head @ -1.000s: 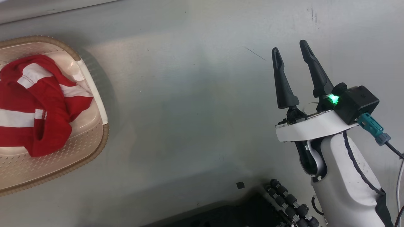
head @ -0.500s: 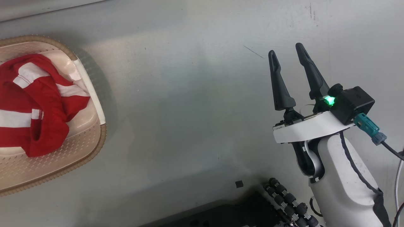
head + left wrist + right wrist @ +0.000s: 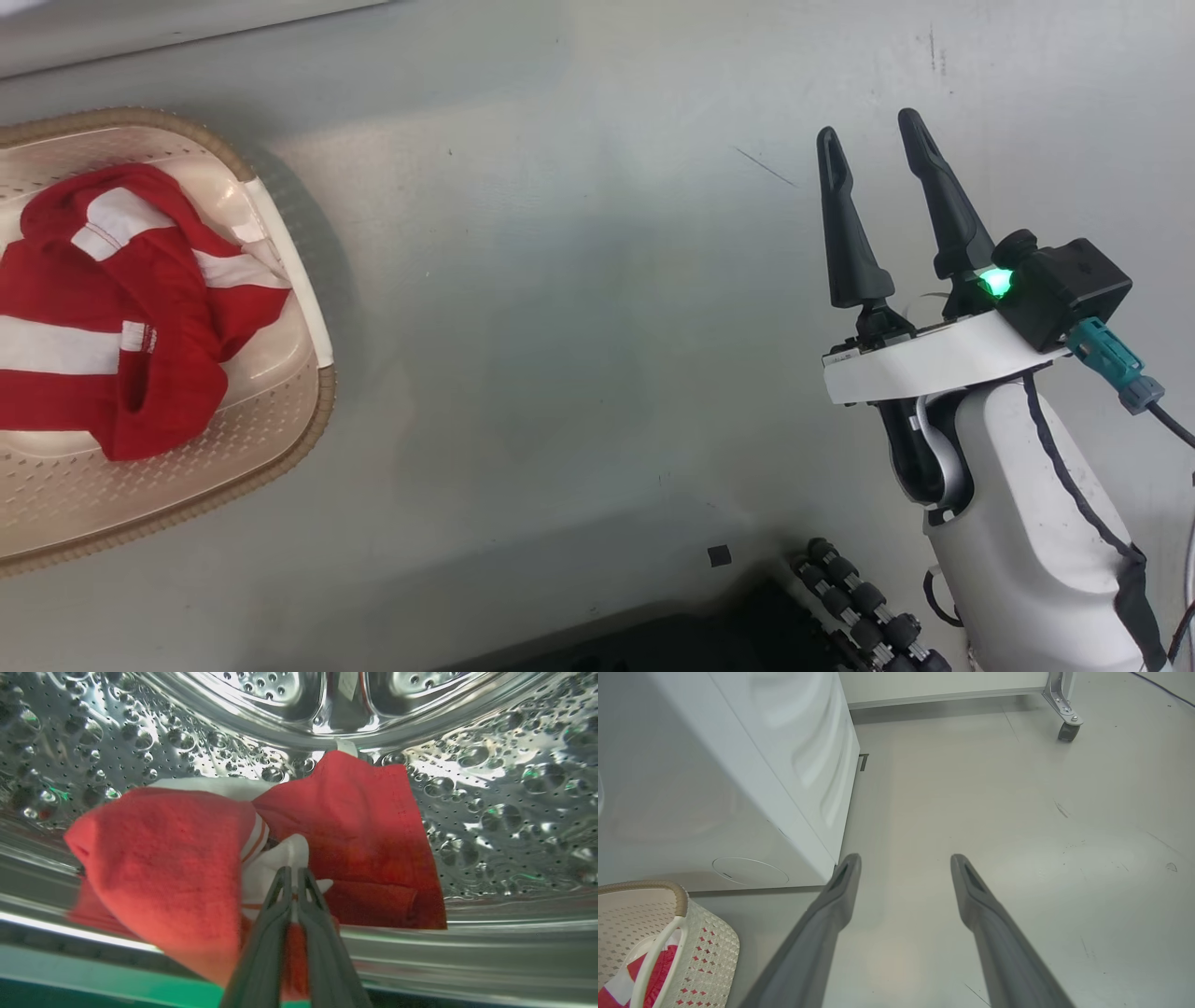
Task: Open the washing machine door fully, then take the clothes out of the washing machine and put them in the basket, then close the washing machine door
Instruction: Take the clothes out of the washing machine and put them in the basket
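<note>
**Red-and-white clothes [image 3: 159,858], part in the washing machine [image 3: 714,765], part in the basket [image 3: 322,411].**
In the dimpled steel drum [image 3: 490,788], a crumpled red garment with white striped trim lies against the drum wall. A white fold of it is pinched between the closed fingers [image 3: 273,919] of the left gripper [image 3: 293,873]. A second garment [image 3: 112,308], red with broad white stripes, lies bunched in the cream, perforated, brown-rimmed basket, which stands near the white machine's front.

Red clothes [image 3: 159,373], white stripes. Cream perforated basket [image 3: 261,434], brown woven-look rim [image 3: 325,401]. White washing machine [image 3: 691,788]; silvery dimpled drum [image 3: 490,788]. Grey floor [image 3: 560,327].
</note>
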Available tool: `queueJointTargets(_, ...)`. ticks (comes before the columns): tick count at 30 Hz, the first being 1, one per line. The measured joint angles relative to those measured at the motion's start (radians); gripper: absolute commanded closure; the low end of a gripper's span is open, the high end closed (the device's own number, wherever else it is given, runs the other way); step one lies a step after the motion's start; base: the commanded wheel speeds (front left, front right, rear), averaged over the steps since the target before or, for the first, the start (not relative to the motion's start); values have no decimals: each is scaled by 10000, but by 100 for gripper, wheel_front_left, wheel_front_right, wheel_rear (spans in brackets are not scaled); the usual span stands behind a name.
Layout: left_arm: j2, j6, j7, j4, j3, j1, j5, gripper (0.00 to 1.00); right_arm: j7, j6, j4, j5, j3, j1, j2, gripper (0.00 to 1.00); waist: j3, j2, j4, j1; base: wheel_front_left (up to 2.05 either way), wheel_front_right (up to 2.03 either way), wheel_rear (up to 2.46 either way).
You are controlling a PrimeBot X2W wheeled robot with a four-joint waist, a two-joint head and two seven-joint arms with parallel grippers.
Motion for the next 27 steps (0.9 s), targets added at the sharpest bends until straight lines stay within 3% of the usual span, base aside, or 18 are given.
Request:
queueJointTargets(5,-247,-15,-449,132,-151,30,-52,100,0,0,125,-79,-157,-90,0,0,-266,0,164,0,0,0,0)
queueJointTargets(13,-947,-497,-1294,397,-213,734,-504,100,0,13,355,-506,-604,-143,-4,0,-866,0,594,0,0,0,0)
queueJointTargets(27,-1582,-1386,-2625,913,-184,1998,-1275,100,0,121,732,-757,-1016,-113,-109,0,-1925,0,1447,-1,0,0,0)
